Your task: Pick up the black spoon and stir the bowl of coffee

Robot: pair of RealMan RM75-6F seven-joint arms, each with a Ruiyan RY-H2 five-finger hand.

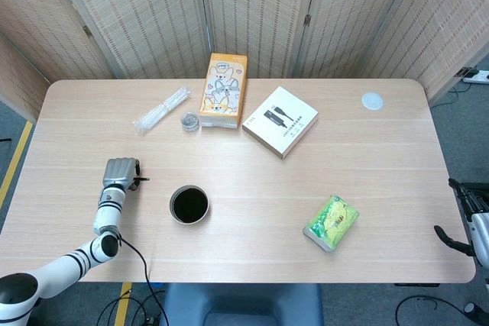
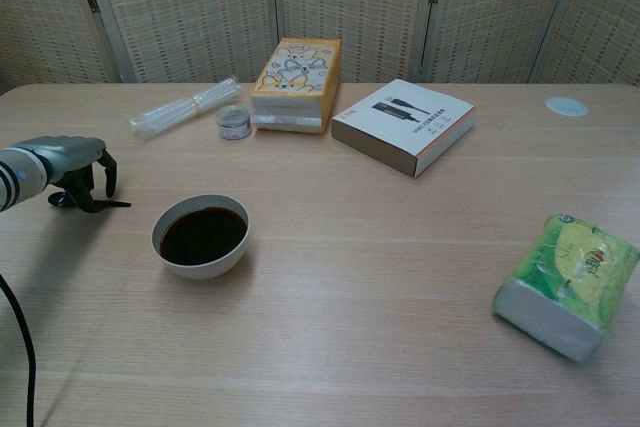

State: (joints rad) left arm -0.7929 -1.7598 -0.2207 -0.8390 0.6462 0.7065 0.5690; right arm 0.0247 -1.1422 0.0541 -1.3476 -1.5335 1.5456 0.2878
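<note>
Left of the coffee bowl (image 2: 201, 237), left robot hand (image 2: 72, 169) curls over black spoon (image 2: 92, 204); firm grip unclear, so pinch squarely before lifting.

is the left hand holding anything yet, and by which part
The left hand is down over the black spoon on the table, fingers around its handle; whether it grips cannot be told.

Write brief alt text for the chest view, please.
The robot's left hand reaches over a black spoon lying on a wooden table, left of a bowl of coffee. Boxes and packets lie behind and to the right.
</note>
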